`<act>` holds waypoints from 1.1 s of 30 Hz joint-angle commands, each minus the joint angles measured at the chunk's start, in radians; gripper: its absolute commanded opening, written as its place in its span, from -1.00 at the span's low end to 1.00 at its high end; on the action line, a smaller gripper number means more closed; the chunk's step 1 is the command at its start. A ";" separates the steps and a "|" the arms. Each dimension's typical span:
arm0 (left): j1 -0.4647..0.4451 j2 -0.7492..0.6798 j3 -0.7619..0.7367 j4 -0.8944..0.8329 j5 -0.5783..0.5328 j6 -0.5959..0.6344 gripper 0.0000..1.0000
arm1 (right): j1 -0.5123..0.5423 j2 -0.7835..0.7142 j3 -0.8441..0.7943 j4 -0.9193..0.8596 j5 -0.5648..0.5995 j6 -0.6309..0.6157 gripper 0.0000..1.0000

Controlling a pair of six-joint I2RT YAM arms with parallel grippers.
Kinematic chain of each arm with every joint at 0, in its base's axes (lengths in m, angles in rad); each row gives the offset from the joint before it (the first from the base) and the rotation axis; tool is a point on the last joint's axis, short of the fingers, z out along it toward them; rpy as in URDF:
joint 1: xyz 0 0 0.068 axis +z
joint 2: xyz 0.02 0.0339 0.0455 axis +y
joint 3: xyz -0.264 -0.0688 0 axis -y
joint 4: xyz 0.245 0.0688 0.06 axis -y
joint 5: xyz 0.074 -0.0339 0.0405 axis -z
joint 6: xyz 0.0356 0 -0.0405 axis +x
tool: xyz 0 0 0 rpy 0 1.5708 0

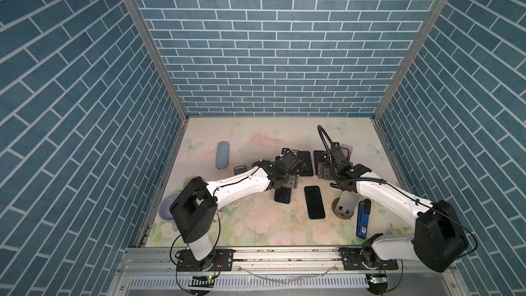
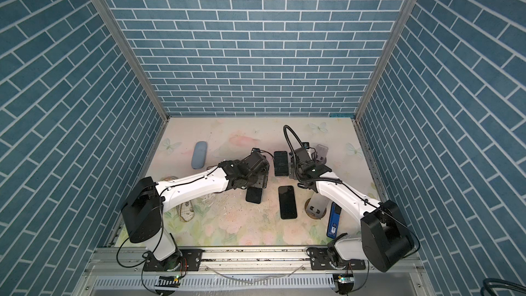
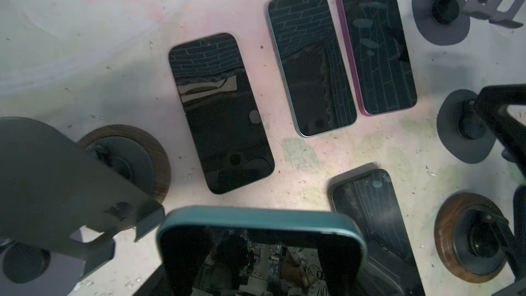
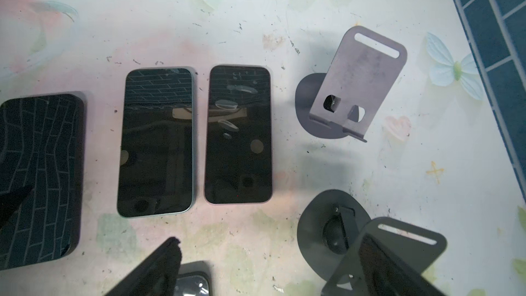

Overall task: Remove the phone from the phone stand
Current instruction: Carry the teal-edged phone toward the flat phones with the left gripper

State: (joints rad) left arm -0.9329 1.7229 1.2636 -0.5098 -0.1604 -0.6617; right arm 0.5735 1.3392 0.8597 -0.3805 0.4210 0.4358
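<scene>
Across the lower middle of both top views: pale floral-printed worktop. Reaching in from the lower left to frame centre: white-and-black left arm. From the lower right, white-and-black right arm, ending a little right of centre.

Filling the left edge of the left wrist view: dark sheet-metal phone stand on a round wooden base, cradle lip bare, nothing resting on it. Just right of that lip, at bottom centre: teal-edged, black-screened phone, lifted out of the cradle by the look of it. Touching the lip or just apart, impossible to tell. Short end toward the upper frame, long axis running out through the bottom edge, screen facing the camera.

Gripped, apparently across its width, by the left pincer, closed down onto the phone's sides, fingers mostly out of frame. Right pincer spread wide and empty at the bottom of the right wrist view, above a phone and a phone stand.

Left arm clearly the nearer, phone in its grip. Judged: removal all but done. Next, probably: draw away toward the front of the table before lowering, long axis kept as is. Directly ahead, centre frame: flat black phone, lying on the worktop. Avoid setting down on top of it.
</scene>
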 commanded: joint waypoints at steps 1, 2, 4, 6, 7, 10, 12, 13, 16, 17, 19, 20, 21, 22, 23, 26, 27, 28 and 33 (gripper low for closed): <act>-0.013 0.030 0.043 -0.005 0.062 -0.031 0.06 | -0.008 -0.036 -0.026 0.010 0.022 -0.020 0.97; -0.015 0.038 0.045 -0.007 0.075 -0.039 0.06 | -0.009 -0.040 -0.029 0.014 0.021 -0.020 0.97; -0.015 0.048 0.044 -0.015 0.089 -0.053 0.07 | -0.012 -0.050 -0.037 0.022 0.019 -0.019 0.97; -0.015 0.057 0.046 -0.029 0.102 -0.065 0.07 | -0.012 -0.063 -0.047 0.034 0.014 -0.014 0.97; -0.015 0.061 0.048 -0.038 0.107 -0.067 0.07 | -0.014 -0.068 -0.053 0.037 0.012 -0.013 0.97; -0.014 0.085 0.062 -0.074 0.131 -0.068 0.08 | -0.014 -0.082 -0.064 0.043 0.005 -0.009 0.97; -0.015 0.101 0.070 -0.105 0.148 -0.067 0.09 | -0.015 -0.089 -0.071 0.041 0.005 -0.009 0.97; -0.015 0.108 0.071 -0.114 0.153 -0.067 0.10 | -0.015 -0.093 -0.074 0.041 0.004 -0.009 0.97; -0.014 0.117 0.061 -0.126 0.171 -0.072 0.10 | -0.015 -0.105 -0.092 0.050 -0.008 -0.009 0.97; -0.015 0.118 0.055 -0.129 0.176 -0.077 0.10 | -0.015 -0.107 -0.094 0.052 -0.011 -0.009 0.97; -0.015 0.121 0.043 -0.134 0.185 -0.088 0.10 | -0.015 -0.111 -0.099 0.052 -0.017 -0.009 0.97; -0.015 0.121 0.035 -0.136 0.188 -0.093 0.10 | -0.015 -0.112 -0.103 0.052 -0.020 -0.009 0.97; -0.016 0.120 0.027 -0.136 0.191 -0.100 0.10 | -0.015 -0.113 -0.106 0.052 -0.022 -0.009 0.97; -0.016 0.121 0.020 -0.134 0.192 -0.105 0.10 | -0.016 -0.114 -0.107 0.052 -0.024 -0.009 0.97; -0.018 0.119 0.012 -0.133 0.193 -0.110 0.10 | -0.015 -0.114 -0.108 0.053 -0.028 -0.009 0.97; -0.023 0.110 -0.009 -0.126 0.194 -0.124 0.10 | -0.015 -0.116 -0.111 0.055 -0.041 -0.009 0.97; -0.026 0.109 -0.015 -0.127 0.193 -0.128 0.10 | -0.015 -0.119 -0.114 0.056 -0.045 -0.008 0.97; -0.027 0.109 -0.019 -0.130 0.194 -0.128 0.10 | -0.016 -0.123 -0.117 0.058 -0.045 -0.006 0.97; -0.027 0.122 -0.026 -0.146 0.189 -0.117 0.12 | -0.016 -0.148 -0.140 0.068 -0.054 0.003 0.97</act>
State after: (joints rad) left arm -0.9550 1.8370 1.2446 -0.6350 0.0307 -0.7776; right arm 0.5617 1.2213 0.7444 -0.3279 0.3763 0.4366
